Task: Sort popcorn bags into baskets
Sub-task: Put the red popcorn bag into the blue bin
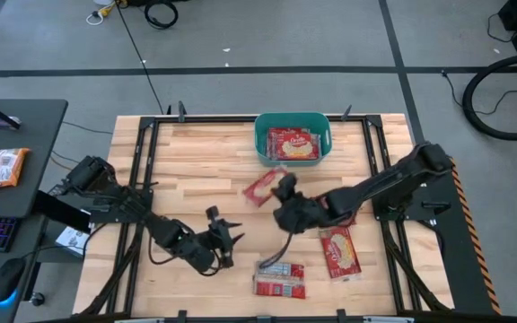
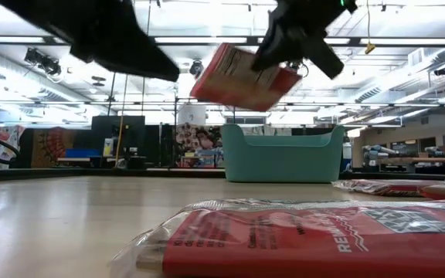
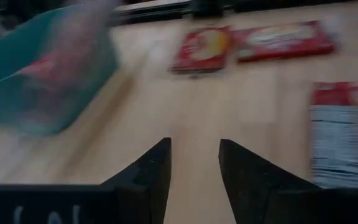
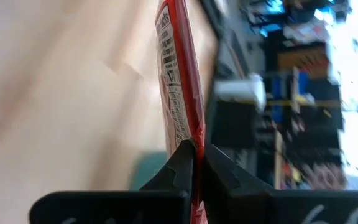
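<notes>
The right end effector (image 1: 283,188) pinches a popcorn bag (image 1: 263,187) above the tabletop (image 1: 196,161), near the basket (image 1: 293,136) at its far edge. The left end effector (image 1: 225,240) hovers spread over the middle of the table.

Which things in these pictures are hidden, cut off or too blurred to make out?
- Basket, low view: its wall hides the contents.
- Held popcorn bag, high view: the right claw covers one end.
- Left wrist view: basket smeared by blur; contents unreadable.
- Nearest bag, low view: cut off by the bottom edge.

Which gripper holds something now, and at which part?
The right gripper pinches a popcorn bag by its edge, above the table. The left gripper holds nothing.
</notes>
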Controlling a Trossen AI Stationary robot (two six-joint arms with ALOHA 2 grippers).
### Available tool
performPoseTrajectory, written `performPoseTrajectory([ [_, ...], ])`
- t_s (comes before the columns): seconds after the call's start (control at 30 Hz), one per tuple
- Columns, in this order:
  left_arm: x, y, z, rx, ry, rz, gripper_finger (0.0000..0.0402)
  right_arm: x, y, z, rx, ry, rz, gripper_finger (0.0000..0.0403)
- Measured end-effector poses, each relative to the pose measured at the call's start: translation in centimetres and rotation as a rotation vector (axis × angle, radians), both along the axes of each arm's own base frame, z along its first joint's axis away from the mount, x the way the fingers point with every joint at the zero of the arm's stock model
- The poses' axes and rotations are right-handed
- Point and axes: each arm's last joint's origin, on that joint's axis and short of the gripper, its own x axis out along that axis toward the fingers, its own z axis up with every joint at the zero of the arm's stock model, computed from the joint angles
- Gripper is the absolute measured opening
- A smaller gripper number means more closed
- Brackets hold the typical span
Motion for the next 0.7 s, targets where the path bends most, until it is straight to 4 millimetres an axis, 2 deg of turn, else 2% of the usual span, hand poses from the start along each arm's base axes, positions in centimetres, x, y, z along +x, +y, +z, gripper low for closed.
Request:
performPoseTrajectory([
  [0.17,0.5,-0.2,0.0,0.012,0.028,-0.108,0.0141,-1.2,-3.0,2.8,-0.042,-0.084,-0.149,0.0016],
  [0.3,0.0,-0.5,-0.5,0.032,0.012,-0.202,0.0141,-1.5,-6.3,3.5,0.017,-0.136,-0.281,0.0016],
  [0.5,-1.8,0.7,-1.9,-0.021,-0.201,-0.344,0.0141,-1.0,-10.0,1.2,0.007,-0.013,-0.413,0.0016],
  [0.7,-3.4,2.9,-3.0,-0.088,-0.316,-0.314,0.0141,-0.3,-13.4,-1.0,-0.045,0.072,-0.529,0.0016],
])
